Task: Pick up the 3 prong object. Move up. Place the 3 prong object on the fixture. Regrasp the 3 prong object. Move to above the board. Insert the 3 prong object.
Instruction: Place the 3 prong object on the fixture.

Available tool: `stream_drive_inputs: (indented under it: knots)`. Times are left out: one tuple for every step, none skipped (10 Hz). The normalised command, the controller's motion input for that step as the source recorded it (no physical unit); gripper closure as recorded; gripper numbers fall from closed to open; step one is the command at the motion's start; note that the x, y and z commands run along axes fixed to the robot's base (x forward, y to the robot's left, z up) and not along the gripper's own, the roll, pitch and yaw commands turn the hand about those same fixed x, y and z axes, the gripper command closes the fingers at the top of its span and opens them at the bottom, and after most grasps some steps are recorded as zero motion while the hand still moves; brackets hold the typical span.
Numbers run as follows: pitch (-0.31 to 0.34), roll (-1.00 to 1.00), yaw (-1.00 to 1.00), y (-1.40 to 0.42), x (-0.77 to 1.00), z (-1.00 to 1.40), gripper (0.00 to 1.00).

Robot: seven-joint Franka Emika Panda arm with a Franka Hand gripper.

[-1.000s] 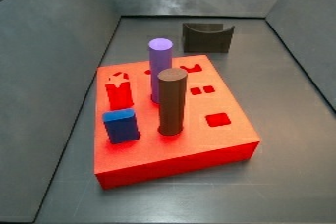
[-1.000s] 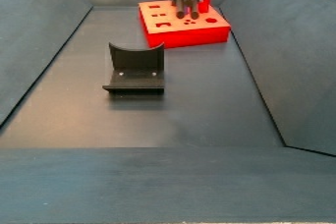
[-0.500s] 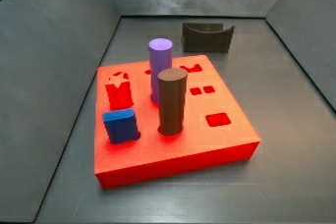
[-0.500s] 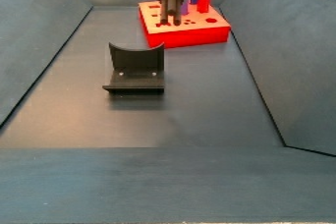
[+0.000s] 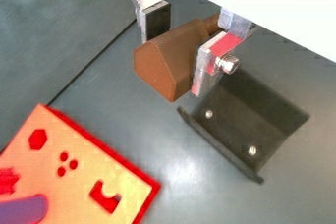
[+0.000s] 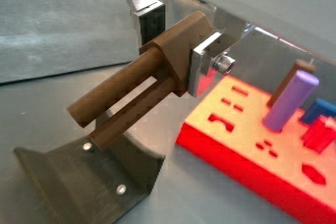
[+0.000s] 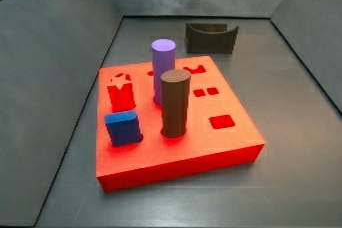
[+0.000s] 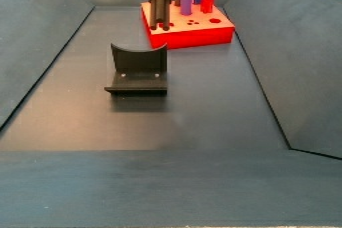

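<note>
Above the fixture [image 5: 250, 130], the gripper [image 5: 184, 33] fingers pinch the 3 prong object [image 5: 168, 56], near the board [image 5: 73, 169].

One gripper [image 5: 182, 33] above the floor holds one long brown piece, the 3 prong object [image 6: 138, 81]. One fixture [image 8: 136, 69], one red board [image 7: 227, 150]. On it: one purple cylinder [image 7: 163, 58], one brown cylinder [image 7: 175, 102], one blue block [image 7: 123, 128], apparently.

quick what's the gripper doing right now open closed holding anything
Gripper: closed on a long brown piece, held in the air above the fixture, beside the red board.
</note>
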Motion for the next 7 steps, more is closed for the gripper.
stream_drive_inputs:
  knots:
    - [0.095, -0.75, -0.09, 0.05, 0.72, -0.03, 1.00]
    - [0.082, -0.54, -0.10, 0.05, 0.63, -0.02, 1.00]
    - [0.073, -0.38, -0.10, 0.05, 0.56, -0.02, 1.00]
    - [0.065, -0.25, -0.10, 0.04, 0.48, -0.02, 1.00]
    - [0.053, -0.17, -0.10, 0.03, 0.37, -0.01, 1.00]
    - [0.049, -0.16, -0.09, 0.04, 0.29, -0.02, 1.00]
    - [0.047, -0.15, -0.07, 0.03, 0.21, -0.02, 1.00]
